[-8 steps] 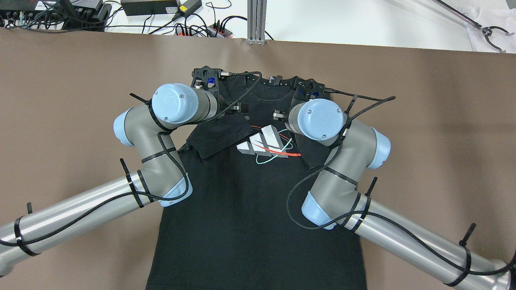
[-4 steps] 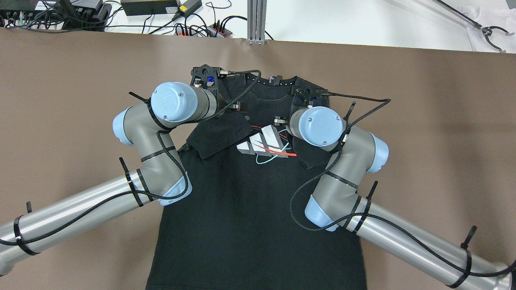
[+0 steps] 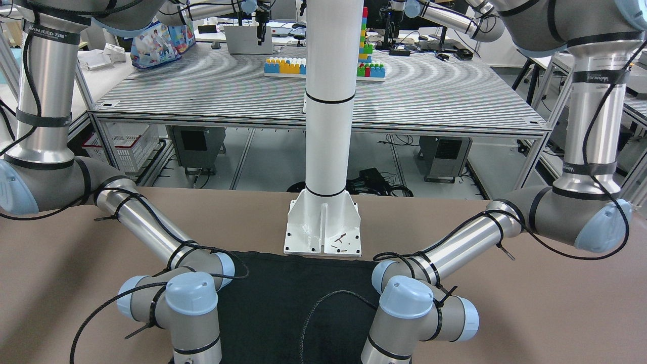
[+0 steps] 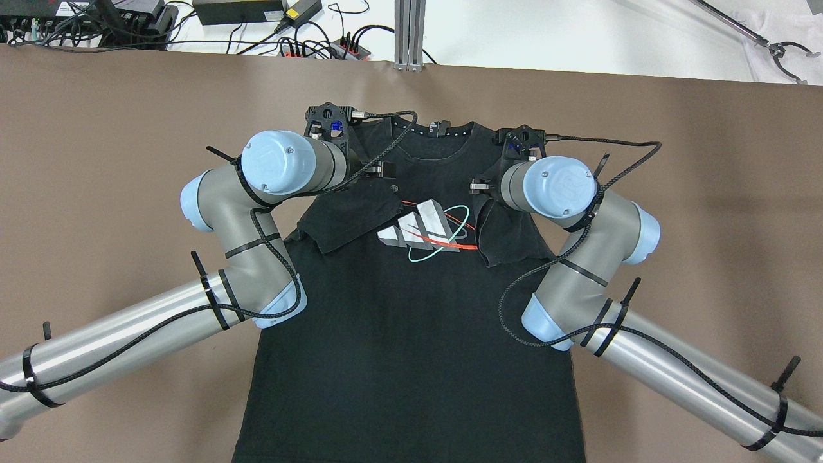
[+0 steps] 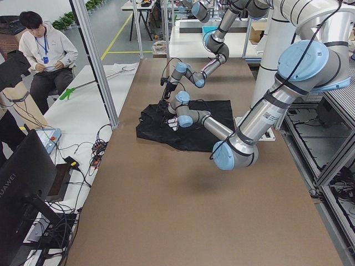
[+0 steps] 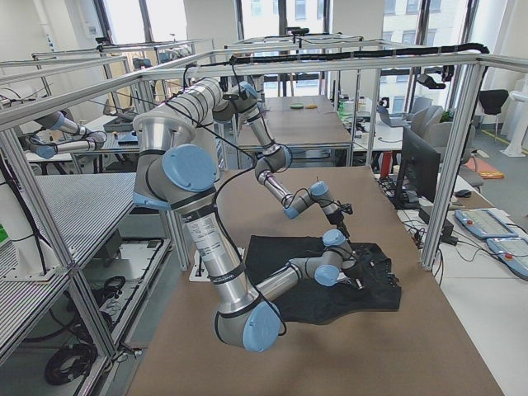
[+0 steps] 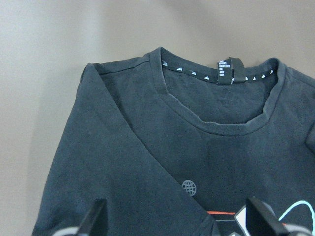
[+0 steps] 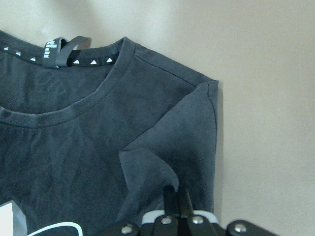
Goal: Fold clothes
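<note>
Where the front-facing camera looks down, one black garment [image 3: 293,288] lies flat on the brown table [image 3: 556,303], its hem just beside the base of one white pole [image 3: 323,237].
Overhead: two arms [image 4: 128,341] over the collar end; two sleeves [image 4: 347,222] folded inward beside the chest print [image 4: 427,231].
Left wrist: left gripper [image 7: 177,219], two fingers [image 7: 96,219] spread wide above the cloth.
Right wrist: right gripper [image 8: 178,199], fingers pressed together, pinching a raised sleeve fold.

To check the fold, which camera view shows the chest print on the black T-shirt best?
The overhead exterior view: the white, red and teal print on the black fabric T-shirt shows large and almost whole. Wrist views catch only its edges; the others hide or shrink it.
</note>
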Controlling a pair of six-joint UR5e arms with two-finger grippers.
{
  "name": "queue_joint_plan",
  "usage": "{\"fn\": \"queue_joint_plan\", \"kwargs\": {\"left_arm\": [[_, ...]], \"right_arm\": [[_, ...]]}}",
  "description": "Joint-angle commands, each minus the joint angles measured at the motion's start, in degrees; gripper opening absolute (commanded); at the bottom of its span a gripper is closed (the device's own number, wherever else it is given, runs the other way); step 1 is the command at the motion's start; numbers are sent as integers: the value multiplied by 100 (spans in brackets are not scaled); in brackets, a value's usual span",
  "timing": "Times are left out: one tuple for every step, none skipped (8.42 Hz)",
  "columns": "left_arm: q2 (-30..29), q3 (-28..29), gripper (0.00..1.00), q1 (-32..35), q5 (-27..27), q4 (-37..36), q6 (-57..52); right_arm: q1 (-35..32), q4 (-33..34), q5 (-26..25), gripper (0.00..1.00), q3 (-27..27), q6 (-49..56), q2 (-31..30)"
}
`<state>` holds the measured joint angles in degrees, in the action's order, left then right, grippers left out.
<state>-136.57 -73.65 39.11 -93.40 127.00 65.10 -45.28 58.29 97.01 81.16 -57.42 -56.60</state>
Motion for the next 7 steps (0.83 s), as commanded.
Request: {"fn": "queue_joint_plan", "kwargs": {"left_arm": [[-19, 0, 100, 0, -3, 0, 3], [-19, 0, 100, 0, -3, 0, 2], [-10, 0, 100, 0, -3, 0, 2], [-10, 0, 100, 0, -3, 0, 2], [-10, 0, 100, 0, -3, 0, 2], [-1, -9, 100, 0, -3, 0, 2], [8, -9, 100, 0, -3, 0, 2]], "right_arm": [[-86, 16, 134, 0, -39, 457, -79], [-95, 33, 152, 0, -39, 929, -88], [-95, 42, 152, 0, -39, 995, -88], [-86, 42, 152, 0, -30, 995, -88], [-86, 33, 152, 0, -30, 995, -88], [-77, 42, 152, 0, -30, 1004, -88], [-77, 42, 152, 0, -30, 1004, -79]]}}
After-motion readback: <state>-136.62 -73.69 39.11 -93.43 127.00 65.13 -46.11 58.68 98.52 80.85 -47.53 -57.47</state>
